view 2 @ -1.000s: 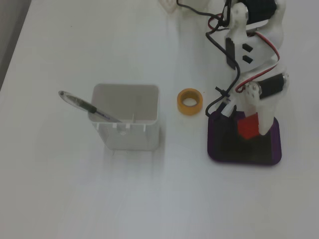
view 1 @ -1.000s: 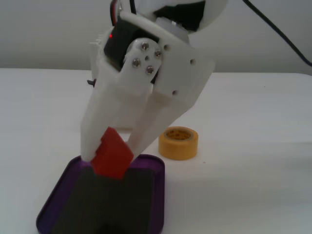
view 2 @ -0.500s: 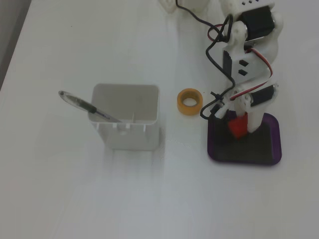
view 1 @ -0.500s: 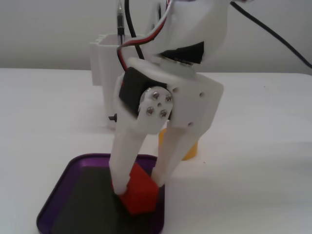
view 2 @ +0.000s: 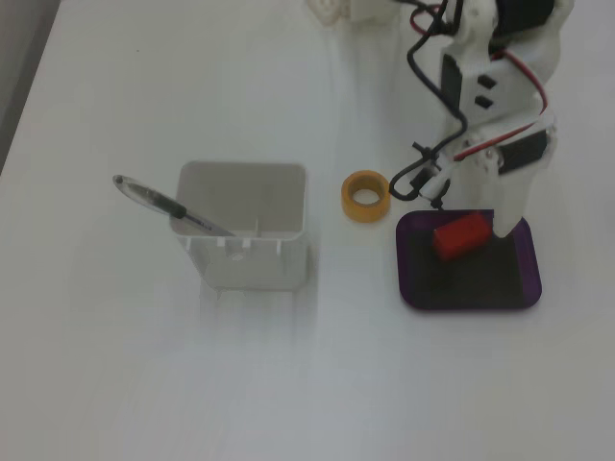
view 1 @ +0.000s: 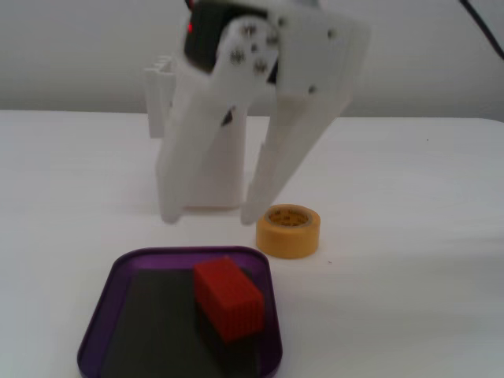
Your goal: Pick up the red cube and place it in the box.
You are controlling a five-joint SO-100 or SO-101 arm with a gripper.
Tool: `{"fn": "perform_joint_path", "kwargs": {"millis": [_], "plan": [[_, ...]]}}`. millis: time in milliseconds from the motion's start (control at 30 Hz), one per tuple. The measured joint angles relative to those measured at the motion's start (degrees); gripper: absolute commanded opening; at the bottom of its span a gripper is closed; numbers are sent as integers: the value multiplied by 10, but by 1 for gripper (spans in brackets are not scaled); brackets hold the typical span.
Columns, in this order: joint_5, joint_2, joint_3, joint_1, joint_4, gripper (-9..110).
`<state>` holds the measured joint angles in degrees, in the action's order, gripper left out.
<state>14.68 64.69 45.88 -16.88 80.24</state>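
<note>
White table (view 1: 425, 236) and a pale wall fill a fixed view from low down: the gripper (view 1: 209, 219) hangs with its jaws partly open and empty above the far rim of the box (view 1: 98, 319). The red cube (view 1: 228, 298) lies on the box's dark floor, toward the right rim as this view shows it, with a yellow tape roll (view 1: 288, 230) just behind.

From above, in a fixed view, the red cube (view 2: 460, 235) sits inside the box (view 2: 469, 300), clear of the gripper (view 2: 476, 206); a white container (view 2: 245, 230) holding a pen (view 2: 163, 205) stands well apart. Placing looks done; what remains, I judge, is lifting the arm away without nudging the box.
</note>
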Motion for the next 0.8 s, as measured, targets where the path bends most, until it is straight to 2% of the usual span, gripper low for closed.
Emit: {"fn": "perform_joint_path", "kwargs": {"millis": [200,333,567,800], "plan": [[-4,1,-200,0,155,16],[-35,35,-197,31,174,16],[-48,218,-7,123,176,16],[-51,489,305,140,149,16]]}}
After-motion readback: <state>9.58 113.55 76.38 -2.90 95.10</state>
